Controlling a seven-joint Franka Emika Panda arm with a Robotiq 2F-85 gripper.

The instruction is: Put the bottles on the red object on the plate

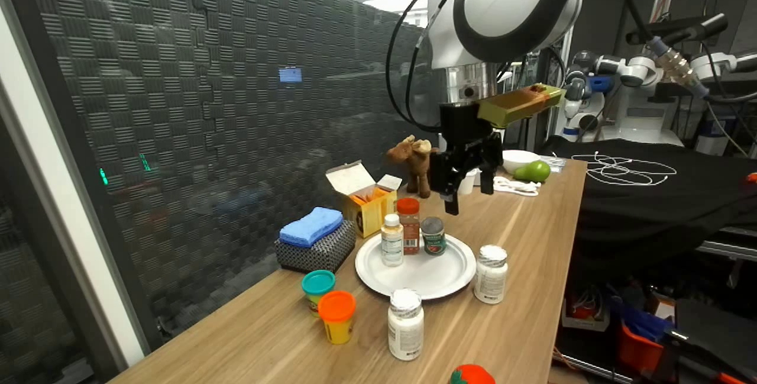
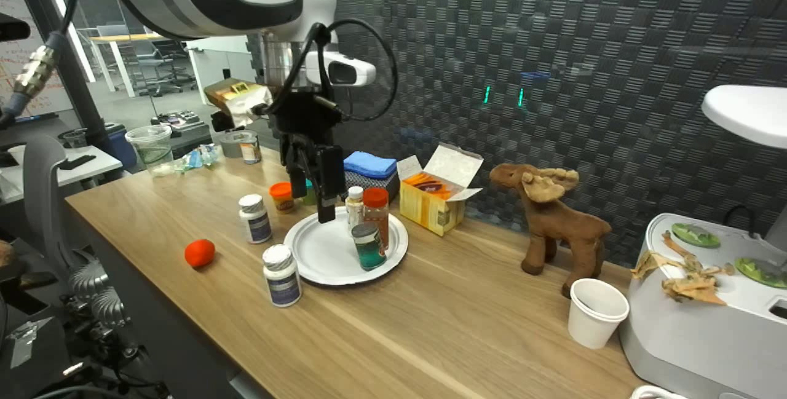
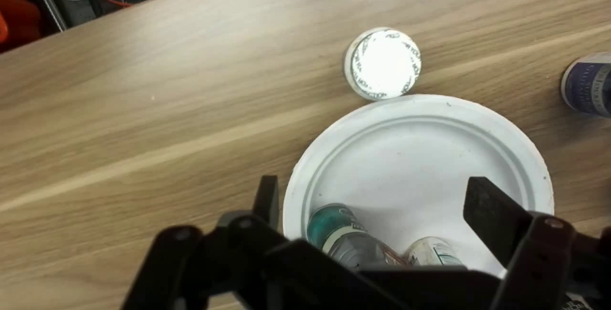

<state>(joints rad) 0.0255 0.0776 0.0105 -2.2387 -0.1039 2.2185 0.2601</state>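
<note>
The white plate (image 1: 426,280) shows in all views. On it stand a red-lidded jar (image 1: 408,227), a slim white bottle (image 1: 392,246) and a dark-lidded green jar (image 2: 369,251), close together on one side. Two white-capped bottles with purple labels stand upright on the table beside the plate: one near its rim (image 2: 281,279), another farther off (image 2: 255,221). The nearer bottle (image 3: 384,64) also shows in the wrist view. My gripper (image 3: 372,200) is open and empty above the plate; it also shows in both exterior views (image 1: 469,196) (image 2: 312,203). A red tomato-like object (image 2: 200,254) lies near the table edge.
Two play-dough tubs (image 1: 337,316), a basket with blue cloth (image 1: 313,227) and an open yellow box (image 2: 433,202) stand around the plate. A toy moose (image 2: 559,221), white cups (image 2: 596,313) and a grey appliance (image 2: 695,319) stand farther along the table.
</note>
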